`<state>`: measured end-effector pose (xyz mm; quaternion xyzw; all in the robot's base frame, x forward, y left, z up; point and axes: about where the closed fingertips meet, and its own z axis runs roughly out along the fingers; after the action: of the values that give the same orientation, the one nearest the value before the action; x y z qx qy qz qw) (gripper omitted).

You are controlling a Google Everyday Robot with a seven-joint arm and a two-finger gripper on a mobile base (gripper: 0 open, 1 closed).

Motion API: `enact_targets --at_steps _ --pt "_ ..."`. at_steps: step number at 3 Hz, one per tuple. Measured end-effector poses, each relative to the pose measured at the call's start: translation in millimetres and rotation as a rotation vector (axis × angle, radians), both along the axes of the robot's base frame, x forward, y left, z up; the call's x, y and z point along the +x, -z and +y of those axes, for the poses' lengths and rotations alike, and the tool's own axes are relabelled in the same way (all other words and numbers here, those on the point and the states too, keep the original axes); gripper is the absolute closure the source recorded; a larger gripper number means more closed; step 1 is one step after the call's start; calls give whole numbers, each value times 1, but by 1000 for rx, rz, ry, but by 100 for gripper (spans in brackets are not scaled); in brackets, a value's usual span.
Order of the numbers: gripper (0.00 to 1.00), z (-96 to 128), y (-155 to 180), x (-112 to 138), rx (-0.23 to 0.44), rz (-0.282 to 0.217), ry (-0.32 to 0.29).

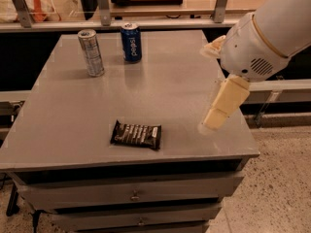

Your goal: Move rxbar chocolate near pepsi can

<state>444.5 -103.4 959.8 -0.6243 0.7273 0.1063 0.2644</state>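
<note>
Judging task barely begun | rxbar chocolate (136,135) flat near counter (184,72) front, well apart from pepsi can (131,42) at back | end effector (214,118) over right edge, grip open and empty | pickup, transfer remain.

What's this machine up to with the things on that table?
A robot arm extends in from the right, and its gripper hangs above the right side of the grey table, touching nothing. The rxbar chocolate lies flat near the front edge, to the gripper's left. The pepsi can stands at the back, next to a taller silver can. The bar is meant to end up near the pepsi can, and it has not been picked up yet.
</note>
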Motion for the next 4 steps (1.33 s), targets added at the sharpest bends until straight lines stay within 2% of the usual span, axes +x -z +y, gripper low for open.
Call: enact_targets --at_steps 1,2,4 --pt "0 0 0 -1 -3 1 -1" --pt "0 17 7 -4 50 5 -18" --pt "0 96 31 -7 197 2 -165"
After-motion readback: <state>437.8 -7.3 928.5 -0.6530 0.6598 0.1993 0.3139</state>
